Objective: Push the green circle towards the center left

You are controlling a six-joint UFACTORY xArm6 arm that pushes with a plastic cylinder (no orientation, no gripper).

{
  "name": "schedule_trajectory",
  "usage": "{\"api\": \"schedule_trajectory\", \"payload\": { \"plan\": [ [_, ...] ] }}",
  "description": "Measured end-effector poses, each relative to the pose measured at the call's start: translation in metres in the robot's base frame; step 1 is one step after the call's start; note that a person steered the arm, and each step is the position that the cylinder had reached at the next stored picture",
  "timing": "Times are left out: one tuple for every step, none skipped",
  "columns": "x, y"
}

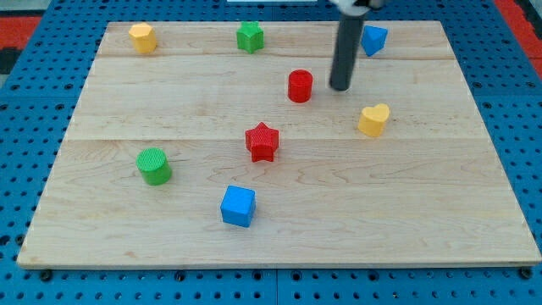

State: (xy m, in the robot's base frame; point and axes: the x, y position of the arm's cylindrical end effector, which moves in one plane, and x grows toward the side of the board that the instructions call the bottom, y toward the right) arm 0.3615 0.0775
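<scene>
Green circle point(154, 165) upright, far from my tip point(340, 87).

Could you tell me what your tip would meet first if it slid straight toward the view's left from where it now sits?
Most likely the red cylinder, just left of my tip.

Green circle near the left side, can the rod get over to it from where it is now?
Probably yes. My tip sits just right of the red cylinder, far from the green circle. A straight line there runs close to the red star, so a slight detour around it should leave the way free.
</scene>
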Motion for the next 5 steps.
{"api": "schedule_trajectory", "payload": {
  "plan": [
    [0.088, -0.054],
    [0.137, -0.101],
    [0.137, -0.189],
    [0.138, -0.249],
    [0.142, -0.287]
  ]
}}
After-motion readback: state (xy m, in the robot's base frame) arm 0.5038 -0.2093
